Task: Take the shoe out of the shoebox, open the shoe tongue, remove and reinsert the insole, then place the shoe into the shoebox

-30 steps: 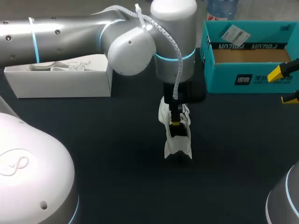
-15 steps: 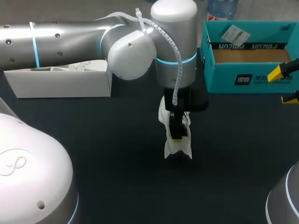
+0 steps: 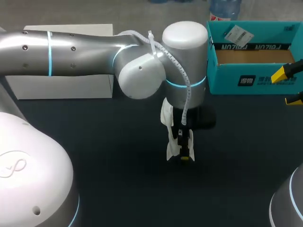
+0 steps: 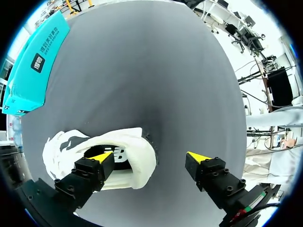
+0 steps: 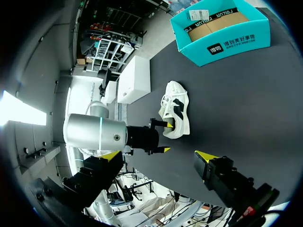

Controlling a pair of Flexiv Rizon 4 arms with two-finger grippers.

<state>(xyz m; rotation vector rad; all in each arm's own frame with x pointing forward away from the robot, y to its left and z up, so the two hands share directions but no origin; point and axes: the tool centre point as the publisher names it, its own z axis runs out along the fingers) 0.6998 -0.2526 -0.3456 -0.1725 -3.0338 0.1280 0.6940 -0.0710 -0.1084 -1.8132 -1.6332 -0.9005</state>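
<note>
Shoe: white sneaker with black side markings (image 3: 171, 135), out of its box, sitting on the black tabletop (image 3: 94, 156) near the middle. Toe points toward the far side, heel toward the robot.

Open teal cardboard shoebox (image 3: 227, 78): far right of the table, well apart from the sneaker. Brown inner floor showing.

Your left gripper (image 4: 150, 157): the arm comes in from the left, past the middle, and hangs over the sneaker's heel end. Fingers spread wide. One yellow tip hovers above the shoe opening; the other stands clear outside, beyond the heel. The heel wall lies below them, not clamped. No hold on anything.

Your right gripper (image 5: 158, 155): at the right side by the teal shoebox, well away from the sneaker. Fingers wide apart, holding nothing.

White rectangular box (image 3: 61, 87): far left, partly behind the left arm.
</note>
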